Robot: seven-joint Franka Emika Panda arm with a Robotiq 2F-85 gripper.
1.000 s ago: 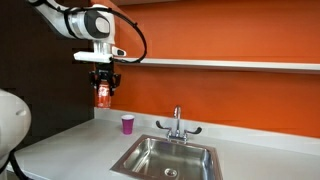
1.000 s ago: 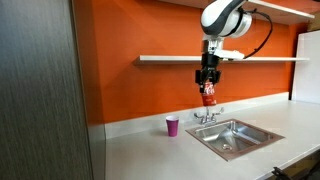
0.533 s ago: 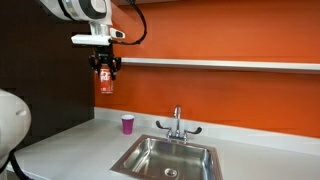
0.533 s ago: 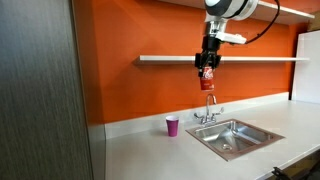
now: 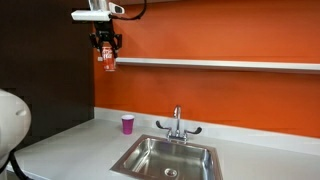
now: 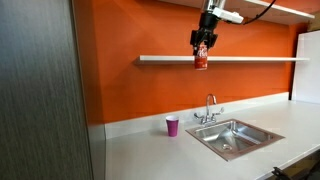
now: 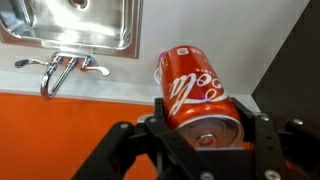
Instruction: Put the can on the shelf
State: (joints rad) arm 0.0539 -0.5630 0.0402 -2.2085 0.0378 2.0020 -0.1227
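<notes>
My gripper (image 5: 106,50) is shut on the red can (image 5: 107,59) and holds it upright in the air, at about the height of the long pale shelf (image 5: 230,64) on the orange wall. In an exterior view the can (image 6: 201,60) hangs in front of the shelf (image 6: 165,59), its bottom near shelf level. In the wrist view the can (image 7: 196,90) fills the space between my fingers (image 7: 200,135), its pale top towards the camera.
A purple cup (image 5: 127,123) stands on the white countertop (image 5: 70,145) beside the steel sink (image 5: 168,158) and its tap (image 5: 177,122). The cup (image 6: 172,125), sink (image 6: 232,137) and a dark panel (image 6: 40,90) show in an exterior view. The tap (image 7: 62,68) shows below.
My gripper has risen with the can, from just above the tap height up to shelf level.
</notes>
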